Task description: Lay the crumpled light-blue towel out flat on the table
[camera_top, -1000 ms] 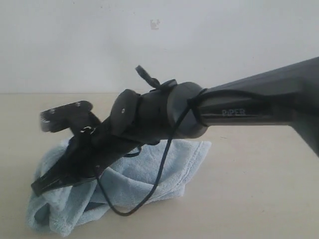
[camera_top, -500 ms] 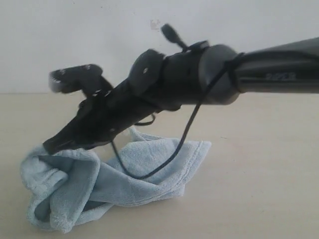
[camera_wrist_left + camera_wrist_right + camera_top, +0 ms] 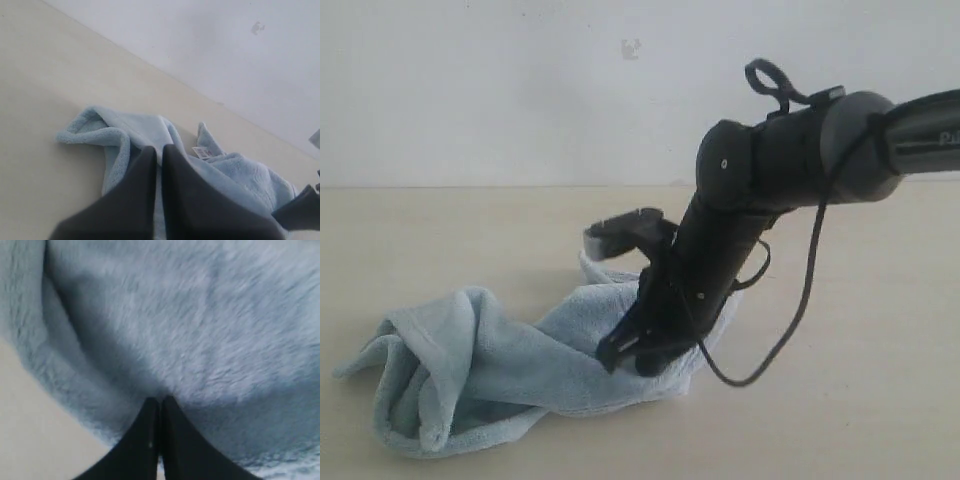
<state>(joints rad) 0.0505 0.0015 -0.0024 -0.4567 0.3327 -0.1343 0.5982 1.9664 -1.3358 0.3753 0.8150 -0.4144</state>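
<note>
Moved: right gripper (image 3: 620,357) has swung off the left end of the towel (image 3: 520,360) to its right half and now points steeply down. The towel's left end reaches further left than a second ago.
Table (image 3: 860,420): pale beige, bare in front of the towel and to both sides.
Towel: lies on the table, still crumpled. Left end is folded into thick rolls, the middle is flatter, and the right edge lies under the arm.
Right claw: jaws closed. Tips are in the air over the towel's right half. Wrist view shows the pile blurred below the tips; cannot tell if any cloth is pinched.
Cable (image 3: 808,300): black loop hanging from the right arm, dipping just right of the towel.
Left gripper (image 3: 160,148): jaws together, only a thin slit between them. Seen in its own wrist view only, above a towel edge; contact unclear.
Tag (image 3: 201,151): small and white, on a raised towel fold beyond the left claw.
Wall (image 3: 470,90): plain white, behind the towel, past the table's far edge.
</note>
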